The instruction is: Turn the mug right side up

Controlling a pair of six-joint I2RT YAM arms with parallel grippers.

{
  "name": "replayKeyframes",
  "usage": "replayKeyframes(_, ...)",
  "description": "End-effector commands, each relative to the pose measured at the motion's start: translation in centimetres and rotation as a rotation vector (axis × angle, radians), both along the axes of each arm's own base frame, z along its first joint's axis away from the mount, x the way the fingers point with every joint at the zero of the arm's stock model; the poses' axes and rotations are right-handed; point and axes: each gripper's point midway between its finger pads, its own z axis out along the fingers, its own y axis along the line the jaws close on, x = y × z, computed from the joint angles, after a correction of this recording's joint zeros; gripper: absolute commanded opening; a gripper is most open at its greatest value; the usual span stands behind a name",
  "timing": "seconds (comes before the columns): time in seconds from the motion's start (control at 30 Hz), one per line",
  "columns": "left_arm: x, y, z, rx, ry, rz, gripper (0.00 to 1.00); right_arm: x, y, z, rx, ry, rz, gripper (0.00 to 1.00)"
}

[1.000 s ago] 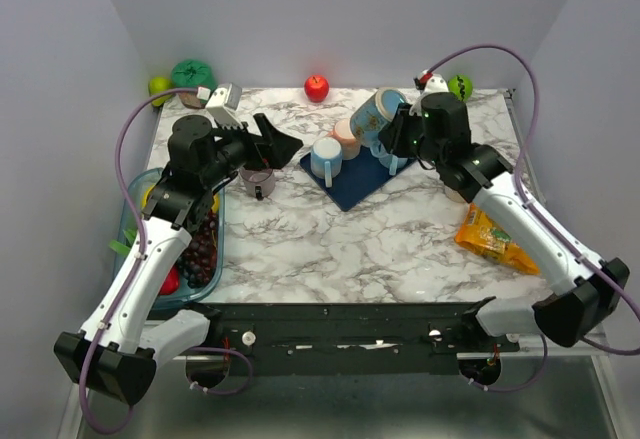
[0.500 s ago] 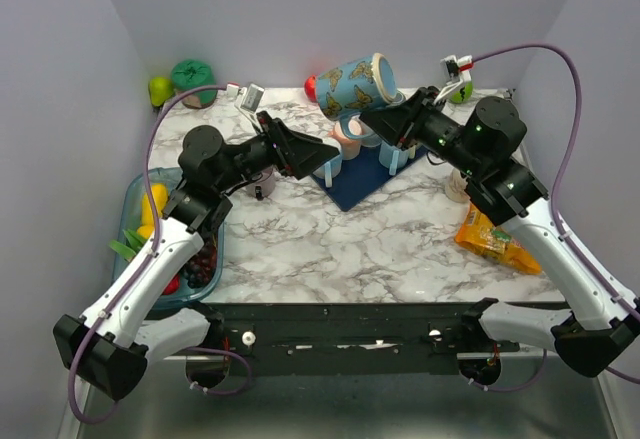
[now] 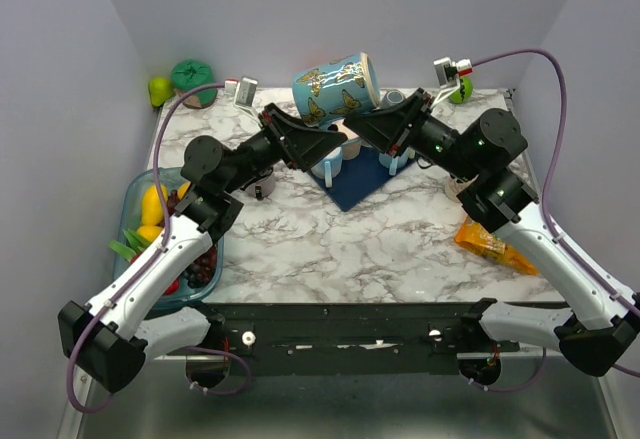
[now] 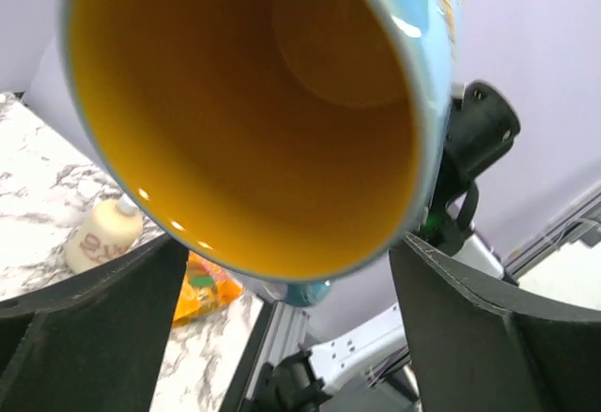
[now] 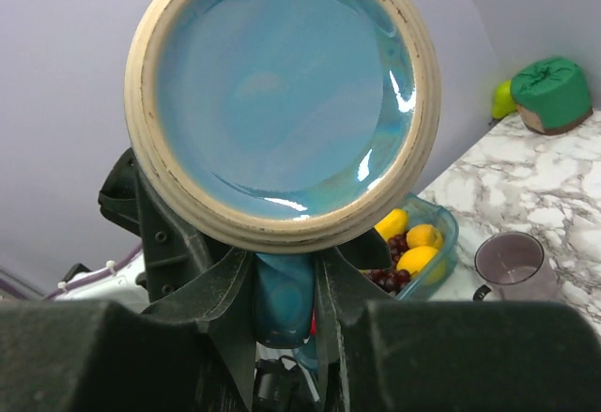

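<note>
The mug, light blue with butterfly prints, hangs high over the table on its side. My right gripper is shut on its blue handle. The cream-ringed base faces the right wrist camera, with the right gripper just under it. The yellow inside fills the left wrist view. My left gripper is open just below the mug's mouth. Its two dark fingers stand wide on either side of the rim, and the left gripper holds nothing.
A dark blue mat carries a white and blue cup. A purple cup stands left of it. A fruit container sits at the left edge and an orange snack bag on the right. A small bottle is on the marble.
The right arm lifted the mug off the mat and swung it up and left, turning it on its side. The left gripper rose to the mug's mouth.
</note>
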Motion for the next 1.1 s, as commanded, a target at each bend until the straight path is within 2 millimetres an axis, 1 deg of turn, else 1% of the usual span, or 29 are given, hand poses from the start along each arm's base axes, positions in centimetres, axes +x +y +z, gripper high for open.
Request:
replayKeyframes(0.0,0.8,0.5,2.2,-0.132,0.028,0.030,0.87,-3.8,-2.2,7.1,0.188,-0.207,0.034,0.01)
replayKeyframes(0.03,0.7,0.5,2.5,-0.141,0.025,0.028,0.81,-3.8,-2.2,7.2,0.193,-0.211,0.032,0.01)
replayKeyframes(0.1,0.8,0.5,2.7,-0.155,0.031,0.028,0.75,-4.0,-2.3,7.1,0.201,-0.210,0.038,0.01)
replayKeyframes(0.13,0.8,0.5,2.8,-0.162,0.034,0.034,0.69,-4.1,-2.3,7.2,0.208,-0.215,0.039,0.01)
replayKeyframes(0.17,0.8,0.6,3.0,-0.170,0.034,0.035,0.67,-4.3,-2.3,7.3,0.213,-0.216,0.046,0.01)
replayKeyframes(0.2,0.9,0.6,3.0,-0.174,0.036,0.038,0.65,-4.1,-2.2,6.9,0.212,-0.207,0.048,0.01)
replayKeyframes(0.27,0.9,0.5,3.4,-0.185,0.037,0.039,0.62,-4.3,-2.2,6.9,0.219,-0.213,0.055,0.01)
replayKeyframes(0.37,0.9,0.4,3.7,-0.203,0.049,0.037,0.61,-4.2,-1.9,6.4,0.221,-0.216,0.060,0.01)
replayKeyframes(0.43,1.1,0.1,3.6,-0.202,0.056,0.027,0.59,-4.4,-1.7,6.2,0.217,-0.221,0.061,0.01)
replayKeyframes(0.47,0.9,0.0,3.9,-0.202,0.050,0.018,0.58,-4.3,-1.5,5.9,0.206,-0.230,0.055,0.01)
replayKeyframes(0.57,0.9,-0.5,4.0,-0.200,0.052,-0.002,0.53,-4.4,-1.3,5.4,0.205,-0.231,0.062,0.01)
replayKeyframes(0.6,0.9,-0.7,3.9,-0.198,0.055,-0.006,0.49,-4.5,-1.2,5.4,0.205,-0.230,0.065,0.01)
replayKeyframes(0.77,0.9,-0.9,4.1,-0.204,0.052,-0.012,0.36,-4.5,-0.9,4.8,0.202,-0.219,0.078,0.01)
replayKeyframes(0.8,0.9,-0.9,4.1,-0.205,0.050,-0.011,0.32,-4.4,-0.8,4.6,0.199,-0.215,0.080,0.01)
replayKeyframes(0.87,0.9,-1.0,4.2,-0.204,0.045,-0.013,0.29,-4.5,-0.7,4.5,0.203,-0.211,0.084,0.01)
replayKeyframes(0.97,0.9,-1.0,4.5,-0.209,0.038,-0.015,0.19,-4.4,-0.5,4.2,0.194,-0.204,0.092,0.01)
replayKeyframes(1.0,1.0,-1.0,4.4,-0.208,0.039,-0.015,0.10,-4.3,-0.4,4.0,0.190,-0.202,0.093,0.01)
replayKeyframes(1.03,1.0,-1.1,4.4,-0.203,0.032,-0.016,0.04,-4.2,-0.2,3.8,0.185,-0.196,0.093,0.01)
replayKeyframes(1.07,0.8,-1.1,4.6,-0.200,0.027,-0.019,0.00,-4.1,-0.2,3.7,0.181,-0.191,0.092,0.01)
